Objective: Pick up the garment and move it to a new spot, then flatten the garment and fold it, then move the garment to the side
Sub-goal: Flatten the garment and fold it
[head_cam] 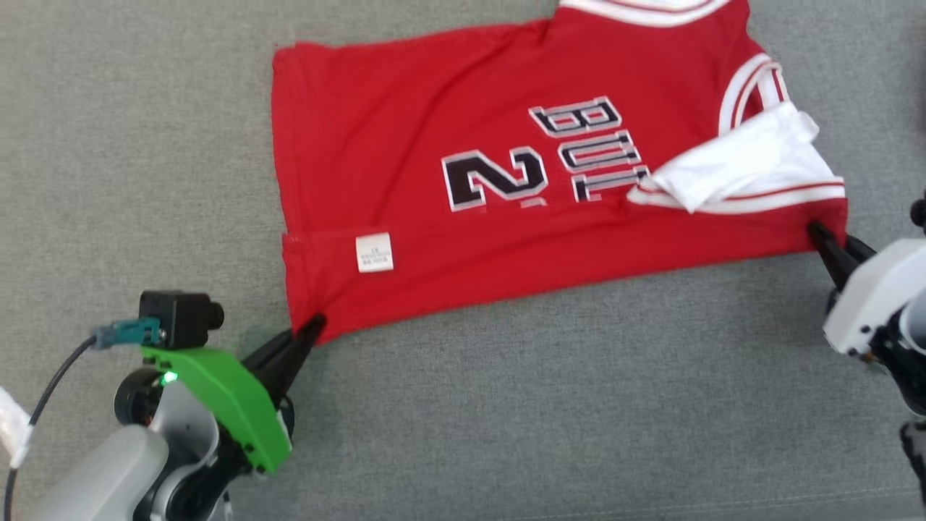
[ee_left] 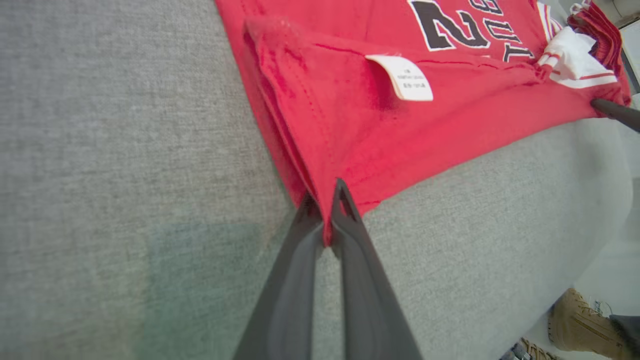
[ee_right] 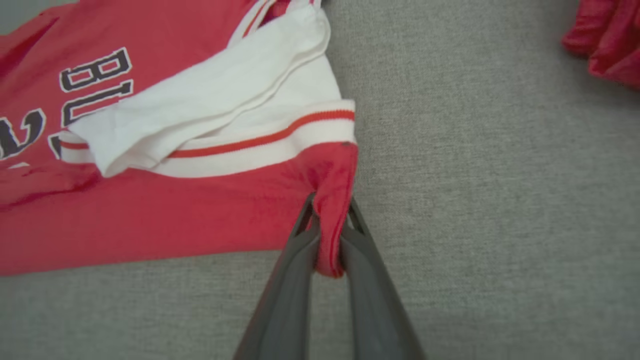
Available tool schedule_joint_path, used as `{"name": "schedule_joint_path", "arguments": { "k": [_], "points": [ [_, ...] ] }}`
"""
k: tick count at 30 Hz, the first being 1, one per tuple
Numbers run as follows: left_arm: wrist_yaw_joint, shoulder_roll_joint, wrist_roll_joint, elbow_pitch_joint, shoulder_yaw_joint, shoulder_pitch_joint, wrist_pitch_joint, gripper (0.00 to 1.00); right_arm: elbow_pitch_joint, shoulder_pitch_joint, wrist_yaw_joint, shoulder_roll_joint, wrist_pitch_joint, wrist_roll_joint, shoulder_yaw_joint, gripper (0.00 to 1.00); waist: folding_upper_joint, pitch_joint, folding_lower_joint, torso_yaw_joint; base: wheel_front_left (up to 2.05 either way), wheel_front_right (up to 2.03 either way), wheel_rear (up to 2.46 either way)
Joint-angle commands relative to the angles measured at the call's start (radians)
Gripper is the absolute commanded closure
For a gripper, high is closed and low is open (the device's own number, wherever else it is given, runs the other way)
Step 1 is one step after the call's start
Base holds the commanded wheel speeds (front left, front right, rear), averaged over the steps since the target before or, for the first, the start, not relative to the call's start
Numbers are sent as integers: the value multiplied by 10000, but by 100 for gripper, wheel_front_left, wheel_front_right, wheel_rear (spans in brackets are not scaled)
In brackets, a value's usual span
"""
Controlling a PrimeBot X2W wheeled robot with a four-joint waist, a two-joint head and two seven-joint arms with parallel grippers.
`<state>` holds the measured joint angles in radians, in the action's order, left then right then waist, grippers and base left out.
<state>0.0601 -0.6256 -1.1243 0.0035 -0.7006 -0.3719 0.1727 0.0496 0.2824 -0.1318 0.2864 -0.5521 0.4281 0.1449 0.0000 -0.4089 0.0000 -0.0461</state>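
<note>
The red basketball jersey [head_cam: 405, 130] lies spread on the grey fabric surface [head_cam: 506, 405]. The left gripper [head_cam: 316, 324] is clenched on the hem corner near the white care label [head_cam: 375, 253]; the right gripper [head_cam: 816, 230] grips the armhole corner well apart from that label.

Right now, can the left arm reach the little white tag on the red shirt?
Probably yes. The white tag lies uncovered near the left gripper, but that gripper is pinching a corner of the red shirt, so it must let go first.
</note>
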Motion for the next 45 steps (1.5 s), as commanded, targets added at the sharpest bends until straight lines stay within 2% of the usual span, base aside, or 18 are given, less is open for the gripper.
{"name": "schedule_joint_path", "arguments": {
  "k": [1, 7, 10, 11, 12, 13, 17, 19, 23, 25, 26, 27, 29, 34, 38, 45],
  "points": [
    [-64, -313, -170, -240, 68, 391, 40, 100, -301, -481, 23, 284, -318, 349, 131, 100, 0, 260, 0, -70, 0, 0, 0],
    [267, -998, -516, -1672, 34, 2012, -222, 100, -1845, -2364, 23, 760, -1774, 1499, 752, 100, 0, 457, 0, -20, 0, 0, 0],
    [497, -912, -700, -2024, -38, 2668, -454, 100, -2106, -2918, 23, 660, -2086, 1601, 1053, 100, 0, 422, 0, 3, 0, 0, 0],
    [562, -868, -663, -2055, -79, 2792, -531, 69, -2103, -3055, 23, 600, -2161, 1521, 1080, 100, 0, 392, 0, -2, 0, 0, 0],
    [587, -812, -609, -2050, -116, 2827, -588, 46, -2059, -3127, 23, 552, -2163, 1446, 1090, 71, 0, 370, 0, -14, 0, 0, 0],
    [629, -712, -570, -2010, -167, 2876, -630, 0, -1996, -3140, 23, 485, -2134, 1356, 1135, 0, 0, 346, 0, -28, 0, 0, 0],
    [770, -623, -360, -1835, -111, 2680, -823, 0, -1910, -3025, 18, 407, -2379, 1391, 1218, 0, 0, 245, 0, -92, 0, 0, 0],
    [821, -867, -215, -1829, 48, 2501, -832, 0, -2154, -2792, 18, 811, -2518, 1375, 1409, 0, 0, 122, 0, -136, 0, 0, 0],
    [1085, -1630, 370, -1780, 614, 1721, -908, 0, -2946, -1434, 12, 1119, -2621, 1565, 1752, 0, 0, -447, 0, -202, 0, 0, 0],
    [1197, -1645, 761, -1689, 884, 937, -1018, 0, -3189, -378, 12, 1339, -2757, 1304, 1487, 0, 0, -874, 0, -284, 0, 0, 0],
    [1269, -1422, 850, -1526, 1025, 465, -1052, 0, -3209, 309, 12, 1436, -2827, 1047, 1273, 0, 0, -1133, 0, -360, 0, 0, 0],
    [1204, -1343, 1076, -1383, 981, 82, -1013, 0, -3108, 870, 12, 1477, -2844, 776, 1095, 0, 0, -1329, 0, -419, 0, 0, 0],
    [1123, -814, 1262, -964, 942, -998, -923, 0, -2734, 2196, 12, 1552, -2857, 89, 563, 0, 0, -1811, 0, -612, 0, 0, 0],
    [628, 649, 1898, 691, 254, -3106, -695, 0, -678, 4931, 14, 1028, -2276, -1289, -537, 0, 0, -2408, 0, -1162, 0, 0, 0],
    [148, 1568, 2202, 1688, -209, -4090, -730, 0, 879, 6116, 14, 930, -1828, -2073, -1191, 0, 0, -2654, 0, -1524, 0, 0, 0],
    [-333, 2330, 2337, 2806, -558, -4879, -807, 0, 2798, 7054, 15, 708, -1298, -2563, -1477, 0, 0, -2689, 0, -1699, 0, 0, 0]
  ]
}}
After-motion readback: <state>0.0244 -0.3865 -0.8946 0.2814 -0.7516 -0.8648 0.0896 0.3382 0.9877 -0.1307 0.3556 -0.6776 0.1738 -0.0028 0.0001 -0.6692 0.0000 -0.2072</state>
